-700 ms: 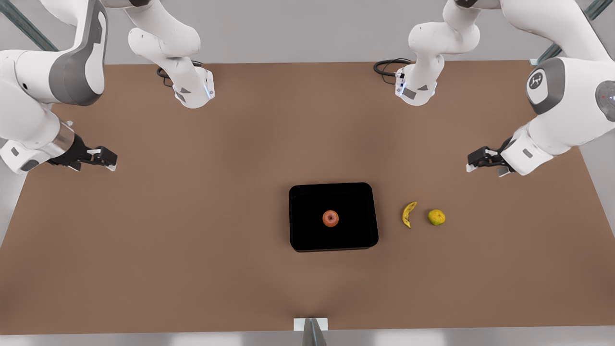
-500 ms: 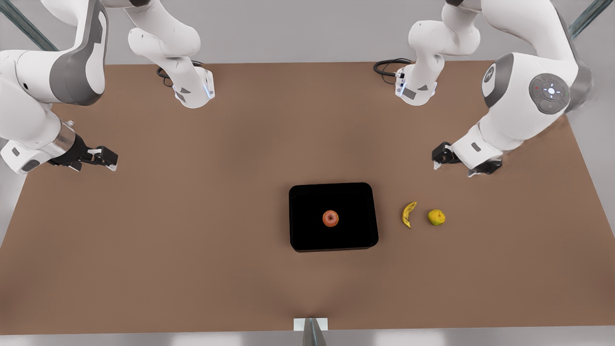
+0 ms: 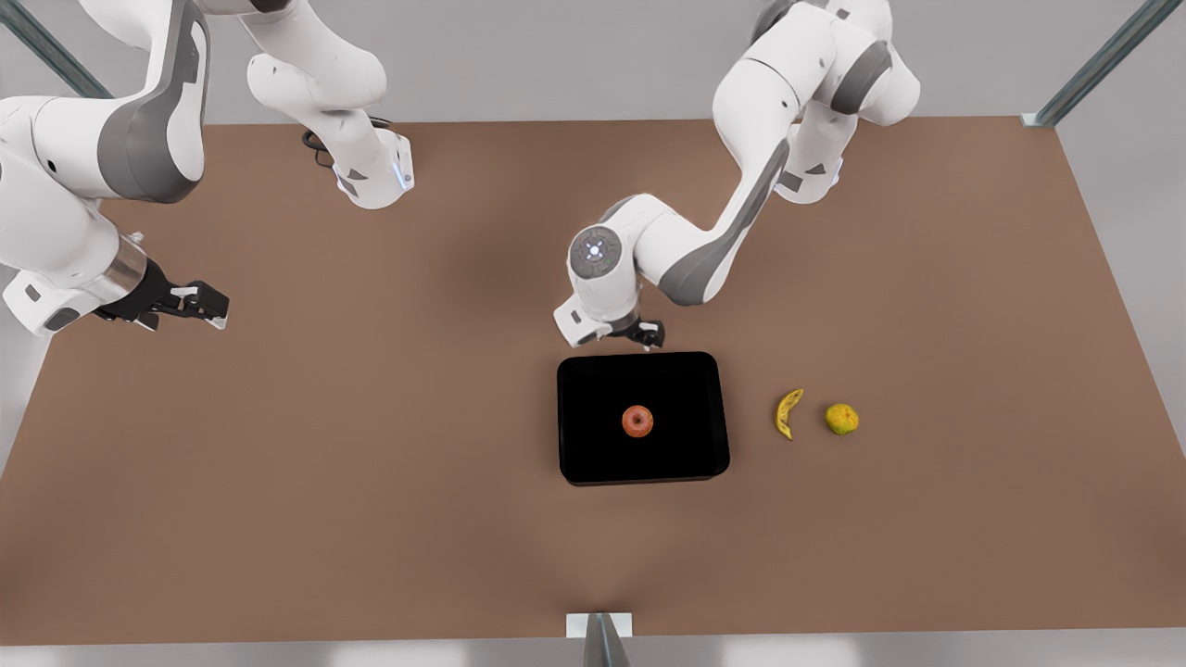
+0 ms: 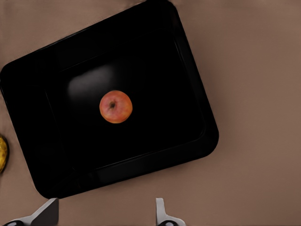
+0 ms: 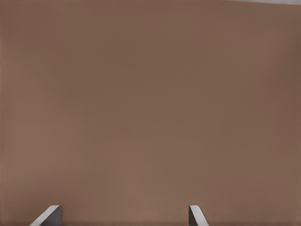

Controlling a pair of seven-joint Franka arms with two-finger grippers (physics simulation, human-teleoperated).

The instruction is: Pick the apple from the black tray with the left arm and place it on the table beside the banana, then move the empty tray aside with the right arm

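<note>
The reddish-orange apple (image 3: 637,421) (image 4: 115,107) rests in the middle of the glossy black tray (image 3: 584,380) (image 4: 188,70) on the brown table (image 3: 371,482). My left gripper (image 3: 639,335) (image 4: 104,214) hovers open just beyond the tray's far edge, apart from the apple. The yellow banana (image 3: 788,413) (image 4: 2,153) lies on the table to the front view's right of the tray. At the front view's far left, my right gripper (image 3: 199,306) (image 5: 122,215) waits open over bare table, with nothing between its fingers.
A round yellow-green fruit (image 3: 841,419) sits just past the banana toward the front view's right. Both arm bases (image 3: 375,176) (image 3: 806,176) stand at the table's far edge. A small white bracket (image 3: 599,625) marks the near edge.
The left arm has swung from the front view's right side across to the tray's far edge. The right arm, the apple, the tray and the banana have not moved.
</note>
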